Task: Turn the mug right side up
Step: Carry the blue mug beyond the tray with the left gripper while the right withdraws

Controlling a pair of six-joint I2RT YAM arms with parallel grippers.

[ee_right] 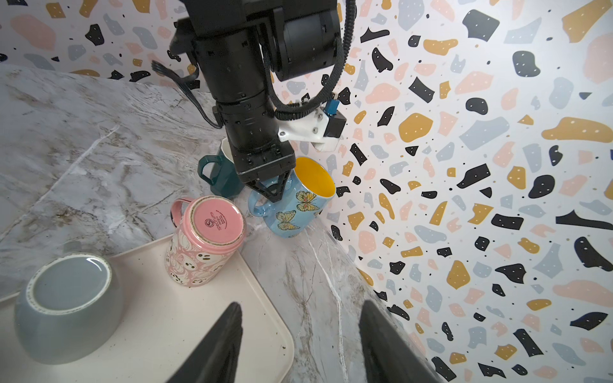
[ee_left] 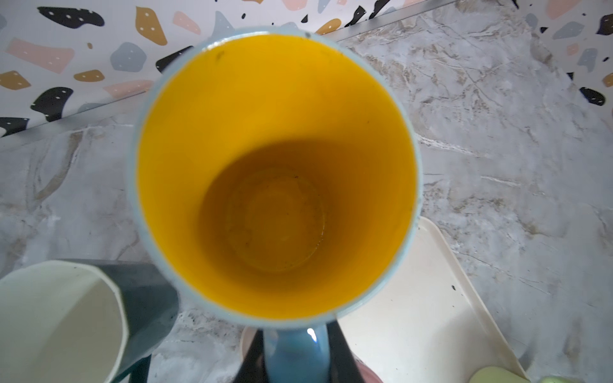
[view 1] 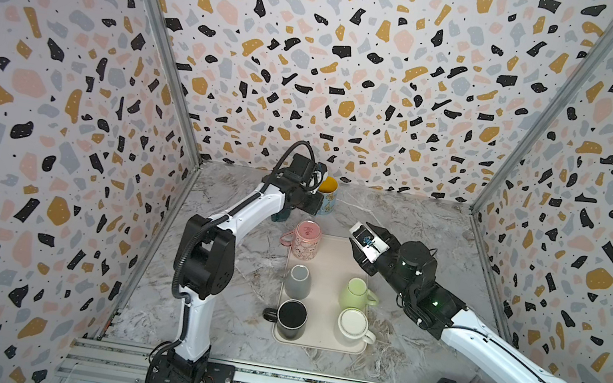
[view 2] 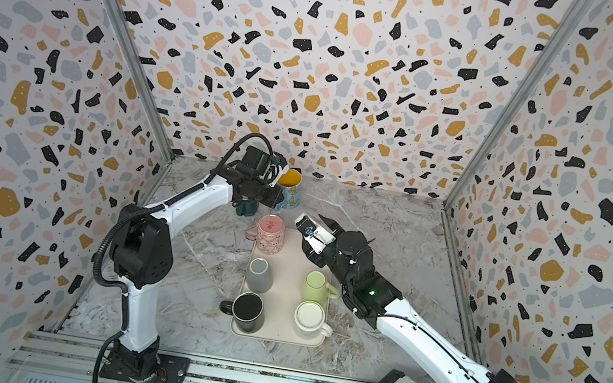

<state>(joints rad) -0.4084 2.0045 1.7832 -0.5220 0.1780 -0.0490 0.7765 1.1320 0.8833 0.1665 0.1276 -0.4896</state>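
The blue butterfly mug (view 1: 327, 202) is just above the centre of both top views, near the back wall, mouth up and slightly tilted. The left gripper (ee_right: 271, 194) is clamped on its handle. A teal mug (ee_right: 217, 175) stands just beside it. The right gripper (ee_right: 298, 341), right of centre by the tray (ee_right: 262, 318), has its jaws apart and holds nothing.

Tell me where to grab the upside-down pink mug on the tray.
Probably its handle, from the left arm's side: the pink mug stands base-up on the tray's far left corner, with the handle sticking out past the tray edge, clear of the grey cup.
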